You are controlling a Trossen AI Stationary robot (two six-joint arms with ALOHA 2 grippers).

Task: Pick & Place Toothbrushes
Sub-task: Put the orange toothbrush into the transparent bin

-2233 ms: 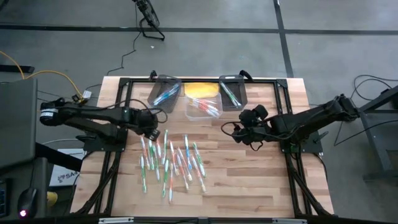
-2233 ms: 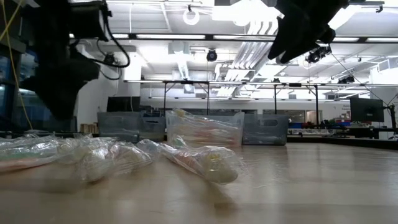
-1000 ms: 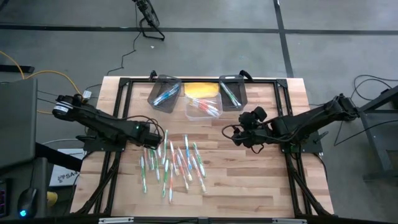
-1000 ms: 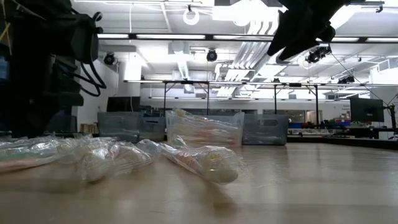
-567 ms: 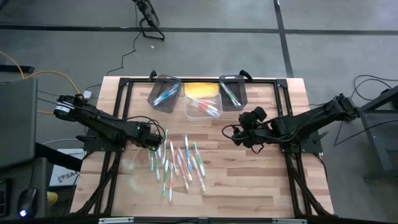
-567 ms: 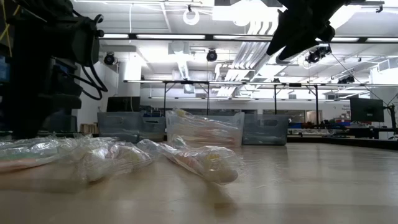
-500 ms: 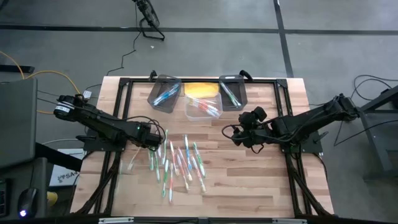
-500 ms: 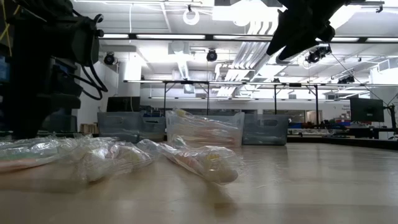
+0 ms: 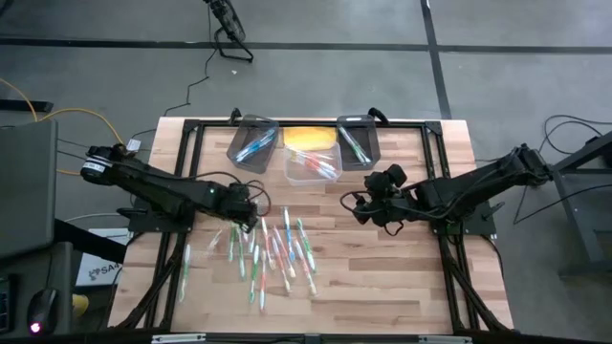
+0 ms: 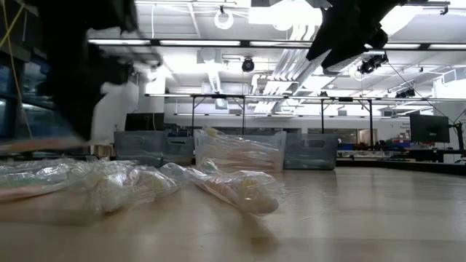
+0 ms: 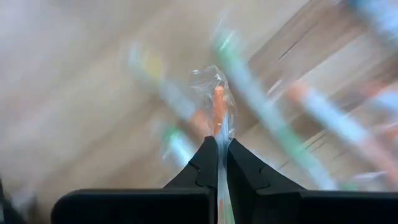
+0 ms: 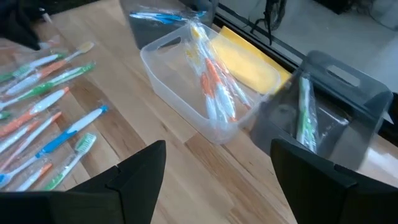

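While many wrapped toothbrushes (image 9: pixel 275 250) lie loose in the middle of the wooden table (image 9: pixel 382 277), on the side nearest to the front edge, the left gripper (image 9: pixel 251 212) is at the left upper edge of this pile and its two fingers (image 11: pixel 205 163) are closed tight on one orange toothbrush (image 11: pixel 218 109) in a clear wrapper, which stands out between the tips. In the left wrist view the brushes under it are blurred, so I cannot tell if the held one is touching the others. In the low view the nearest wrapped brushes show as a pale heap (image 10: pixel 233 191) on the wood. The right gripper (image 9: pixel 361 205) is to the right of the pile, apart from it, above bare wood, and its fingers (image 12: pixel 140 171) are wide apart with nothing between them. Farther, near the back edge of the table, three bins stand in a row: a dark bin on the left (image 9: pixel 237 141) with blue brushes in it, a clear bin in the middle (image 12: pixel 163 81) with orange and white brushes in it, and a dark bin on the right (image 12: pixel 367 106) with green brushes in it. A yellow flat thing (image 12: pixel 249 62) lies just behind the clear bin.
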